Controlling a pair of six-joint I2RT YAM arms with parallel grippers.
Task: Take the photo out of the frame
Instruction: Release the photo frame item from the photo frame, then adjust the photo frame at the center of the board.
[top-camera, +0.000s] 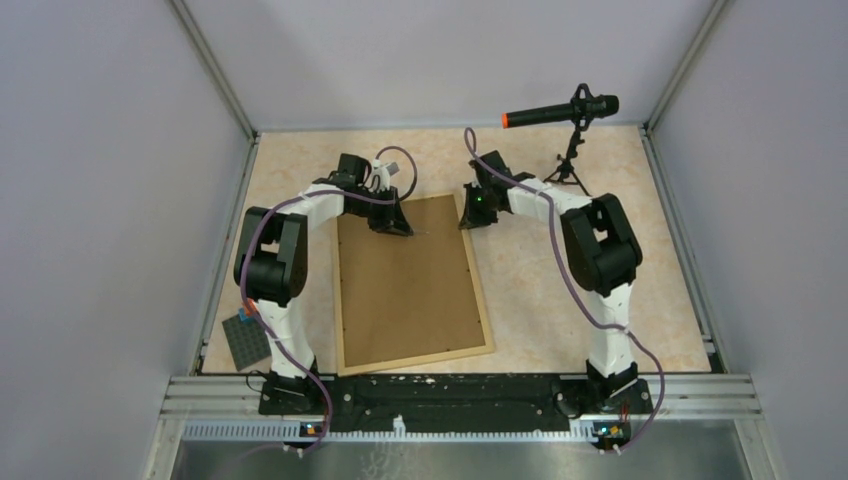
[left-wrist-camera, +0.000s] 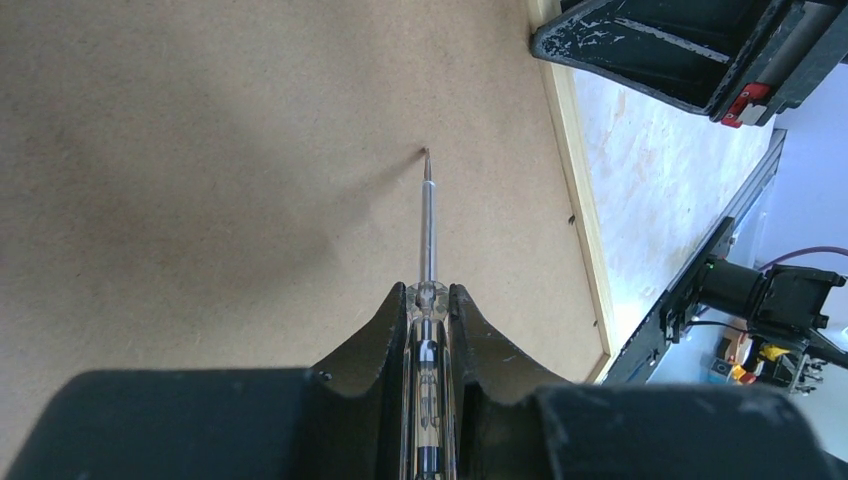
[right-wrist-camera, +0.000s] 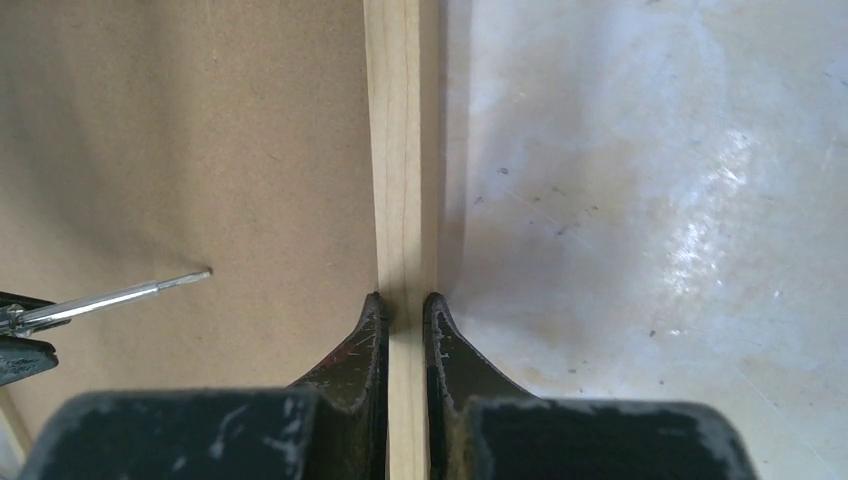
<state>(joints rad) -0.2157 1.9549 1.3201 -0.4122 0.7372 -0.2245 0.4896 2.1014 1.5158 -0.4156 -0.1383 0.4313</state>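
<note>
Jaws of the right gripper (right-wrist-camera: 405, 300) pinch the smooth, pale wooden rail of the frame (right-wrist-camera: 400, 150), which lies flat on the glossy, mottled bench (right-wrist-camera: 650, 200). Jaws of the left gripper (left-wrist-camera: 428, 295), angled downward, clamp a clear-handled screwdriver (left-wrist-camera: 428, 230). Ahead of them, its thin steel tip meets the matte brown fibreboard back (left-wrist-camera: 200, 150). Only this back faces up, so the photo cannot be seen.

Smooth pale-wood frame (right-wrist-camera: 400, 150), matt fibreboard back; shiny metal screwdriver (left-wrist-camera: 428, 220) shaft.
</note>
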